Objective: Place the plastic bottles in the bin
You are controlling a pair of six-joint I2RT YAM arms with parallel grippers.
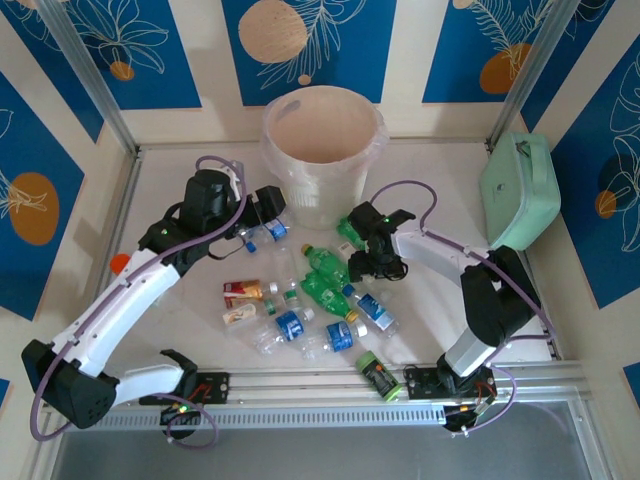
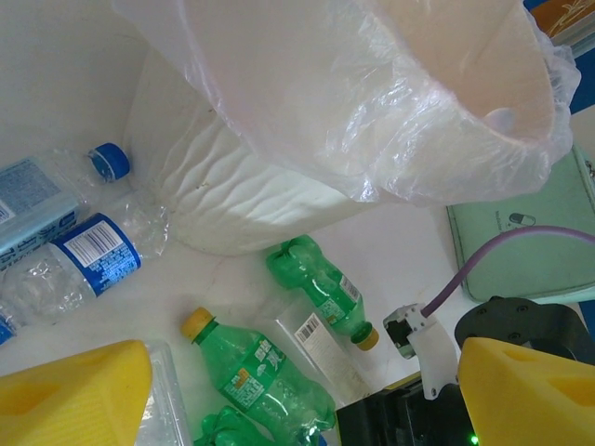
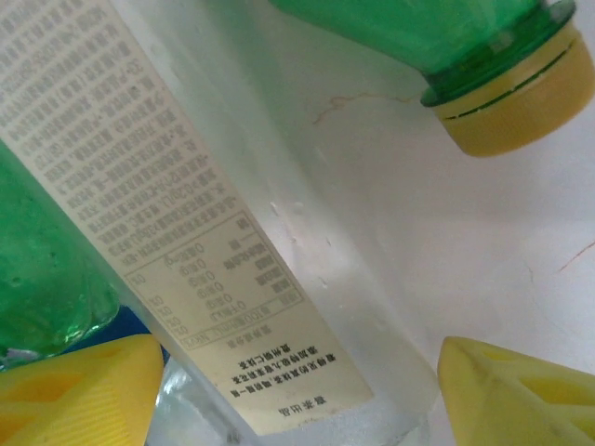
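The bin (image 1: 322, 140) stands at the back centre, whitish-pink and lined with a clear bag; its wall (image 2: 279, 177) rises close in the left wrist view. Plastic bottles lie scattered in front of it: green ones (image 1: 322, 285), blue-labelled ones (image 1: 290, 325) and a red-labelled one (image 1: 243, 290). My left gripper (image 1: 270, 215) (image 2: 297, 400) hangs open by the bin's left side, holding nothing, above two blue-labelled bottles (image 2: 321, 293). My right gripper (image 1: 352, 255) (image 3: 297, 400) is open, astride a clear bottle with a cream label (image 3: 186, 232) (image 2: 321, 344) on the table.
A mint-green case (image 1: 520, 190) leans at the right wall. A dark cylinder with a green cap (image 1: 380, 375) lies near the front rail. Two blue-labelled bottles (image 2: 88, 251) rest against the bin's base. A yellow-capped green bottle (image 3: 502, 84) lies just beyond my right fingers.
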